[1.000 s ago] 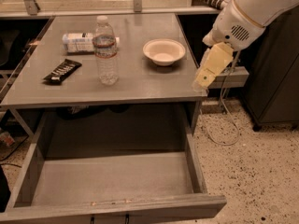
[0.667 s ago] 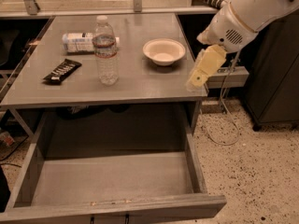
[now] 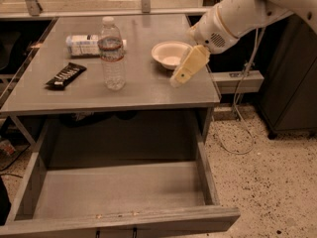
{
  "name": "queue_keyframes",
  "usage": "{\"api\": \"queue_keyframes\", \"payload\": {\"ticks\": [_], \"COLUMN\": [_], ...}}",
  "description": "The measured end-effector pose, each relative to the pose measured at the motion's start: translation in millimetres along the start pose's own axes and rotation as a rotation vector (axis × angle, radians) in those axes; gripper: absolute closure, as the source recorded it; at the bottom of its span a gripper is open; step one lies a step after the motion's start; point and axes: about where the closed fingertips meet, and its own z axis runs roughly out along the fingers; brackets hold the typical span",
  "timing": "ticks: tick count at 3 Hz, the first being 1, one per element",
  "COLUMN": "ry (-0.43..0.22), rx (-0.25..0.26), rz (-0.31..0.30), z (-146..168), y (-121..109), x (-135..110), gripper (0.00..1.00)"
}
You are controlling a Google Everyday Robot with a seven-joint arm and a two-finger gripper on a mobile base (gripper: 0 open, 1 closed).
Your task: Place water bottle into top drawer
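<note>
The water bottle (image 3: 112, 54), clear and ribbed with a white cap and a dark red label band, stands upright on the grey table (image 3: 148, 90), left of centre. The top drawer (image 3: 119, 190) is pulled fully open below the table, and I see nothing in it. My gripper (image 3: 183, 73), with cream-coloured fingers, hangs from the white arm above the table's right part. It is to the right of the bottle, apart from it, and just in front of the white bowl. It holds nothing.
A white bowl (image 3: 171, 54) sits on the table right of the bottle. A bottle with a white-and-blue label (image 3: 86, 44) lies on its side behind the water bottle. A dark snack bar (image 3: 65, 75) lies at the left. A dark cabinet (image 3: 292, 93) stands at the right.
My gripper has moved left, from beyond the table's right edge to over the table top near the bowl. The bottle and the drawer have not moved.
</note>
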Motion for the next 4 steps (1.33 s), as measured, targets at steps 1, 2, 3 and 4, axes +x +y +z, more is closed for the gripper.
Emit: {"api": "queue_keyframes", "payload": {"ticks": [1, 2, 3, 4], "ry": [-0.006, -0.066, -0.143, -0.181], "rx": [0.002, -0.023, -0.064, -0.102], "rz": [0.001, -0.021, -0.053, -0.064], "z": [2.6, 20.0, 51.0, 75.3], "y": [-1.9, 1.7, 1.1, 2.0], "x": [-0.6, -9.5, -38.0, -53.8], "gripper": [0.0, 0.0, 0.0, 0.0]}}
